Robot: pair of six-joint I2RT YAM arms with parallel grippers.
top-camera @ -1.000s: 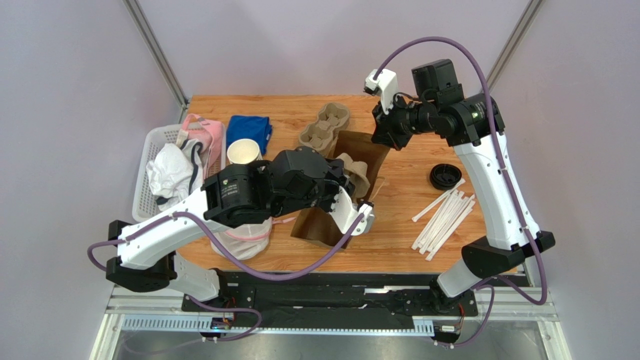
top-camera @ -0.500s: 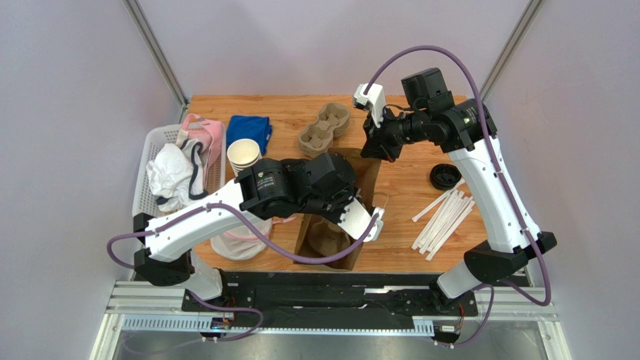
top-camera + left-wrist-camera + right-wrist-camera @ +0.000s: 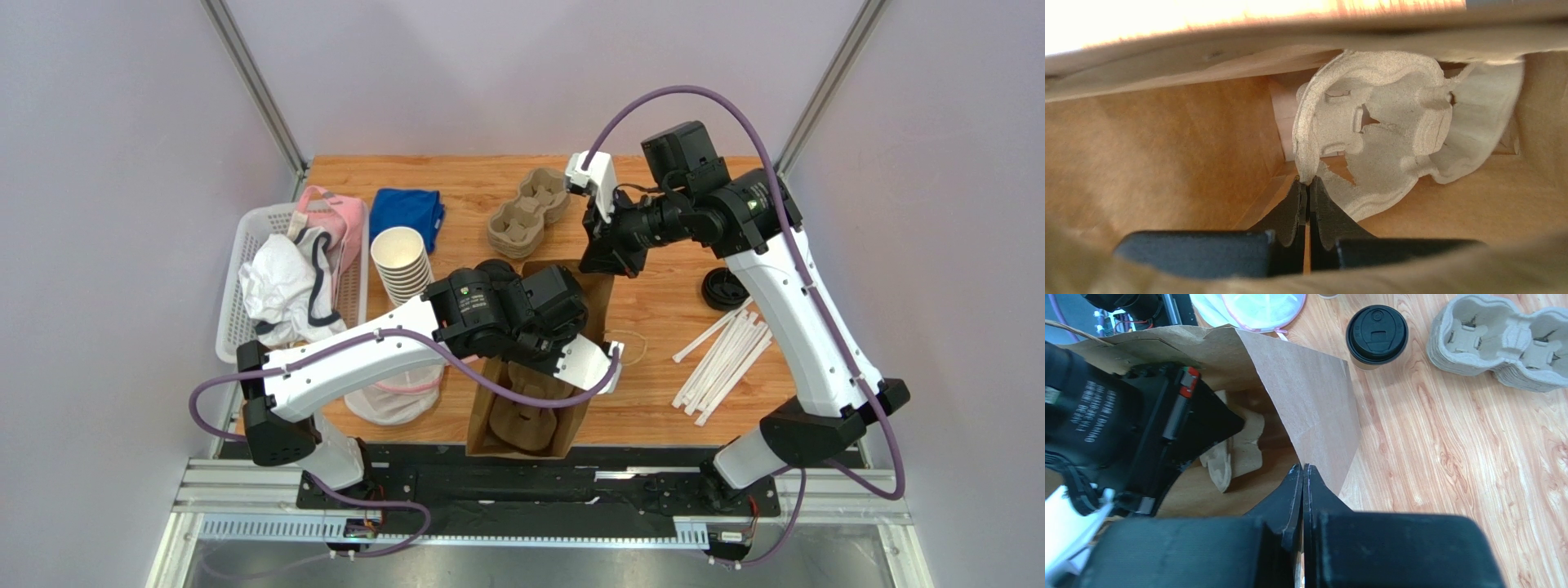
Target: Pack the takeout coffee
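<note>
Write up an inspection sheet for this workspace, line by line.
Surface: wooden table, no spills seen.
Job's things: takeout coffee lidded, upright on the table, outside the paper bag; pulp carrier inside the bag.
Clutter: cup stack, carrier stack, loose lid, stirrers, basket of cloths, blue cloth.
Tools: left tool inside the bag, shut on the carrier's edge; right tool shut on the bag's rim.
Cables: purple cable loops over each arm; no snag seen.
Surroundings: plain walls; nothing else seen.
</note>
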